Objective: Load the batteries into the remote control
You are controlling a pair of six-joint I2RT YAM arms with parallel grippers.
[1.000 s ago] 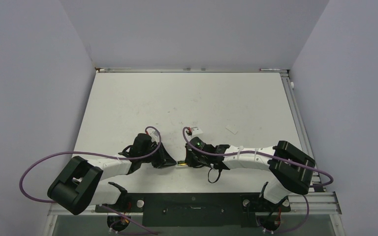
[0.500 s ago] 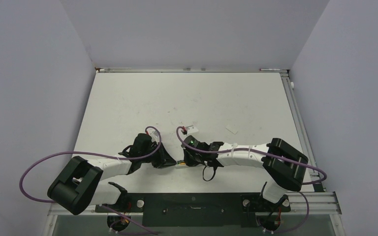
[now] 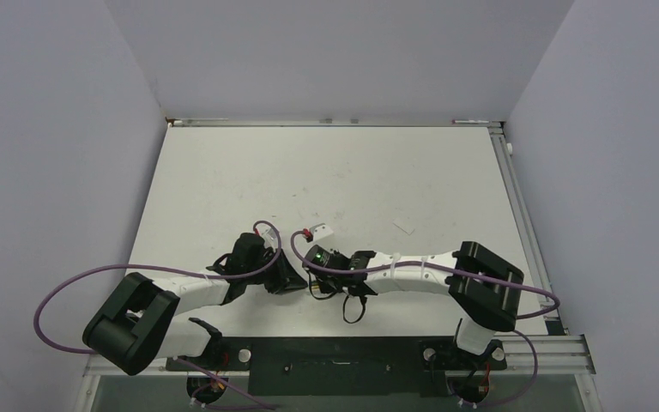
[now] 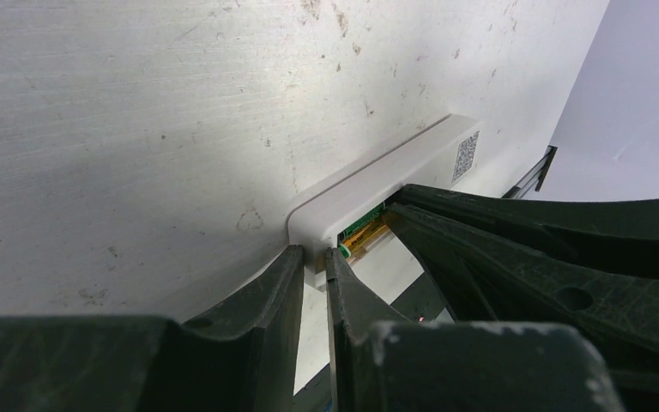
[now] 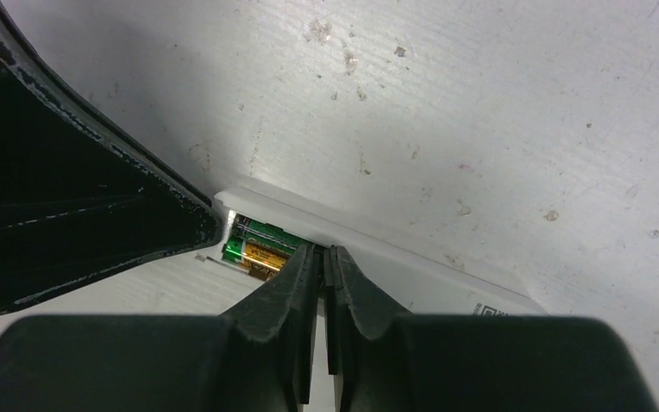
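The remote control [image 4: 377, 176] is a white bar lying back-up on the table, its battery compartment uncovered. Both batteries lie side by side in the compartment, the dark green one [image 5: 268, 232] behind the yellow-gold one [image 5: 262, 256]. My left gripper [image 4: 313, 266] is shut on the remote's end wall, one finger outside and one inside the compartment. My right gripper [image 5: 320, 255] is shut with nothing between its fingers, and its tips rest at the compartment's inner end against the batteries. From above, both grippers [image 3: 296, 281] [image 3: 313, 287] meet near the table's front and hide the remote.
A small white flat piece [image 3: 405, 227] lies just beyond the grippers. A metal rail [image 3: 515, 197] runs along the table's right edge. Walls close in on three sides.
My right arm has swung left, bringing its shut gripper up against the left one over the remote. The left arm has kept still.
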